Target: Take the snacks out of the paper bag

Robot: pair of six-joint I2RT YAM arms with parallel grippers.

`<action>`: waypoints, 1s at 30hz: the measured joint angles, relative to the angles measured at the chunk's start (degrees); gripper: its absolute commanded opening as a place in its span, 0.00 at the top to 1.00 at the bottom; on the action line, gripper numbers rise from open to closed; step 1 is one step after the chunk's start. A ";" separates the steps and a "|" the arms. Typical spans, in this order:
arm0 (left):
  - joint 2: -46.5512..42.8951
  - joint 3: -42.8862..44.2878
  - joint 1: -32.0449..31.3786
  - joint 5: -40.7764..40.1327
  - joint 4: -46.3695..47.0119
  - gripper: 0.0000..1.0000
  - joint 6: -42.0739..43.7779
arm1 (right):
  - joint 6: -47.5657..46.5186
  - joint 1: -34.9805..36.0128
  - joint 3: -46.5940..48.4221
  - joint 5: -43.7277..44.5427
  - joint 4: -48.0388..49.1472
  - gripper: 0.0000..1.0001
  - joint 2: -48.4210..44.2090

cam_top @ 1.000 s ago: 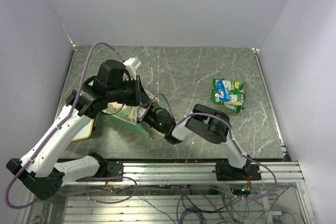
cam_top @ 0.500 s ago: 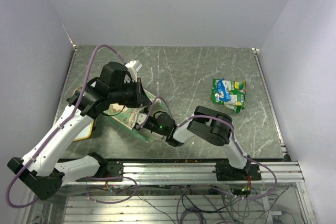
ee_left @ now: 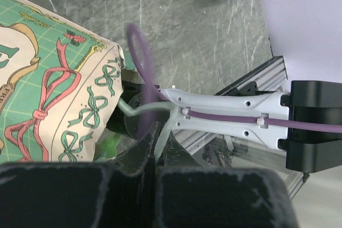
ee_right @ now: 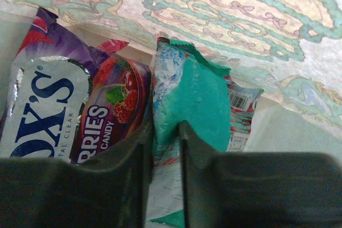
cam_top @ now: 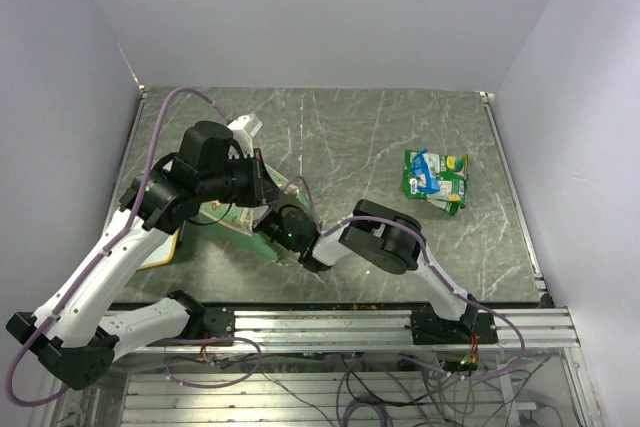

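Observation:
The green paper bag [cam_top: 232, 223] lies on its side at the left of the table, its printed side [ee_left: 48, 94] filling the left part of the left wrist view. My left gripper [ee_left: 158, 132] is shut on the bag's white string handle [ee_left: 140, 109], holding the mouth up. My right gripper [ee_right: 166, 126] is deep inside the bag, closing on a teal-edged snack packet [ee_right: 195, 92]. Beside it lies a purple and silver berry candy packet. Green-and-white snacks [cam_top: 435, 179] lie in a pile on the table at the right.
A yellow-framed board [cam_top: 160, 252] lies beside the bag at the table's left edge. The right arm's white link [ee_left: 230, 113] stretches across just in front of the bag's mouth. The metal rail [cam_top: 380, 322] runs along the near edge.

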 measured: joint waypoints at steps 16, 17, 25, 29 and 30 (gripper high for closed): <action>-4.28 -1.29 -0.02 -6.80 -1.70 0.93 -2.23 | 0.61 -1.22 -15.78 -4.63 -1.31 1.00 -11.72; -4.33 -1.36 -0.02 -7.08 -1.70 0.93 -2.27 | 0.66 -1.22 -16.79 -5.07 -1.14 1.00 -12.35; -4.20 -1.40 -0.02 -8.57 -1.73 0.93 -2.29 | 0.92 -0.79 -23.54 -7.93 -0.83 1.00 -18.12; -3.89 -1.40 -0.02 -9.29 -1.73 0.93 -2.29 | 1.68 -0.46 -25.44 -9.03 -1.03 1.00 -21.66; -3.78 -1.40 -0.02 -9.53 -1.73 0.93 -2.29 | 1.90 -0.46 -25.92 -9.29 -1.27 1.00 -22.67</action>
